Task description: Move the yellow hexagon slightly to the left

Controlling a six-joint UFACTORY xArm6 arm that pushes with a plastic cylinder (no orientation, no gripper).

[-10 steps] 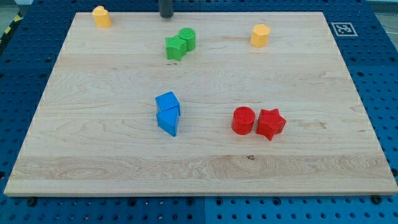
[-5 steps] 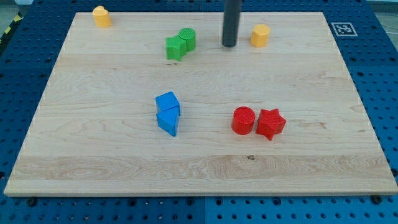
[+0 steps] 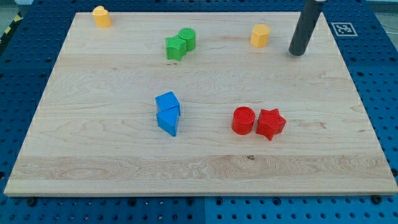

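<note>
So my tip [image 3: 297, 53] sits on the wooden surface [image 3: 199, 168], just to the view's right of the yellow hexagon [image 3: 260, 35] and a touch lower, not touching it. No jaws on this rig, just a dark rod. Taking the hexagon as the landmark: green star [image 3: 176, 47] and green cylinder [image 3: 187, 38] are off to its left, red cylinder [image 3: 243, 120] and red star [image 3: 270, 123] well below it.

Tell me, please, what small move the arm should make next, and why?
Probably slide my tip toward the view's left and slightly up, into the yellow hexagon. My tip stands to the hexagon's right, a little lower in the view, with a gap between them, so a leftward push from there should nudge the block left.
</note>
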